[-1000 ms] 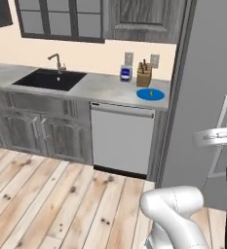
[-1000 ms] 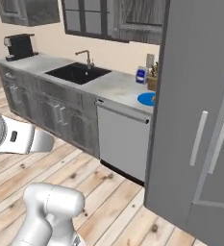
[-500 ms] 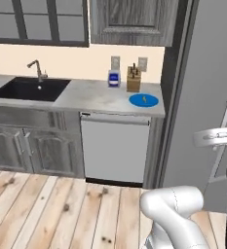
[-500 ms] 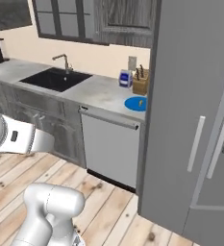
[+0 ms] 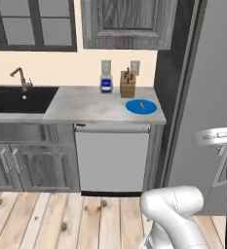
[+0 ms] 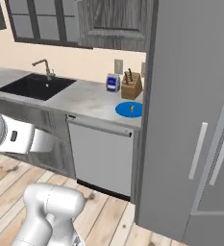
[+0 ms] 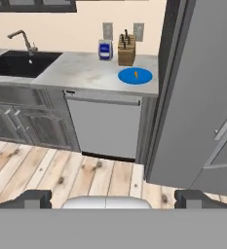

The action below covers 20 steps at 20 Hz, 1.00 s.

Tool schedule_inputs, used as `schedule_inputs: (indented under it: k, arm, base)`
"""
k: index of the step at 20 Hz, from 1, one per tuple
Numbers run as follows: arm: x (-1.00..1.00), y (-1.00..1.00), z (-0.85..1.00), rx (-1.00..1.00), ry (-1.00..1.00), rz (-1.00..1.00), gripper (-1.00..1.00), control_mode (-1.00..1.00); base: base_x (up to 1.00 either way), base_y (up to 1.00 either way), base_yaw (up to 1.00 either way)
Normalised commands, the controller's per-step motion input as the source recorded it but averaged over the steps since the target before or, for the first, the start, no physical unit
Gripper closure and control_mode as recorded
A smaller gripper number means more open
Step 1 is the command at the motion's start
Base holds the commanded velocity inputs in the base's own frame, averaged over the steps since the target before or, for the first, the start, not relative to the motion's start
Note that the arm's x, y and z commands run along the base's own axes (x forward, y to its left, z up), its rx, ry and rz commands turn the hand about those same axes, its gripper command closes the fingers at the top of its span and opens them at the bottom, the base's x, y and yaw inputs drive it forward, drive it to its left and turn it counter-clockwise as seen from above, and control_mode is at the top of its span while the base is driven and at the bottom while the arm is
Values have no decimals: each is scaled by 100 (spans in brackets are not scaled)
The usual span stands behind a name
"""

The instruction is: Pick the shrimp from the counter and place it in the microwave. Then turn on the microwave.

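Sink [image 5: 20,99]: black basin with a tap, set in the left part of the desk; plays no part in the task.
Desk [image 5: 85,104]: pale grey top running from the sink to the tall grey fridge; white dishwasher front [image 5: 112,158] below it.
Blue-labelled jar [image 5: 105,83]: at the back wall, just beside the knife block [image 5: 127,83].
Blue plate [image 5: 141,106]: lies at the right end of the desk, in front of the knife block, near the fridge side.
Shrimp [image 5: 141,104]: tiny orange piece lying on the blue plate, untouched; also seen in the right base view [image 6: 131,109] and the hand view [image 7: 136,74].
Fridge [image 6: 190,120]: tall grey doors with pale bar handles, right of the desk.
Fingers [image 7: 112,199]: two dark tips at the bottom of the hand view, spread wide apart, nothing between them; well apart from the shrimp, with floor boards and the dishwasher front lying between.
Microwave: cannot be made out in these views, so its door state cannot be told.
Done so far: nothing of the task proper; judging by the distance, the robot is in the approach stage.
Left to do: close in on the desk, grasp the shrimp, carry it to the microwave, place it inside, then switch the microwave on.
Likely difficulty: the shrimp is very small on a flat plate, so the pick probably calls for a careful descent from above.
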Motion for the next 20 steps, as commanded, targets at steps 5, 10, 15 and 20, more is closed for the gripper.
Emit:
schedule_inputs:
  k: [5, 10, 15, 20]
  arm:
    - [0, 0, 0, 0, 0, 0, -100, 100]
    - [0, 0, 0, 0, 0, 0, -100, 100]
    - [0, 0, 0, 0, 0, 0, -100, 100]
    - [0, 0, 0, 0, 0, 0, -100, 100]
  base:
    - [52, 43, -21]
    - [57, 36, -27]
    - [62, 30, -30]
    - [50, 41, -20]
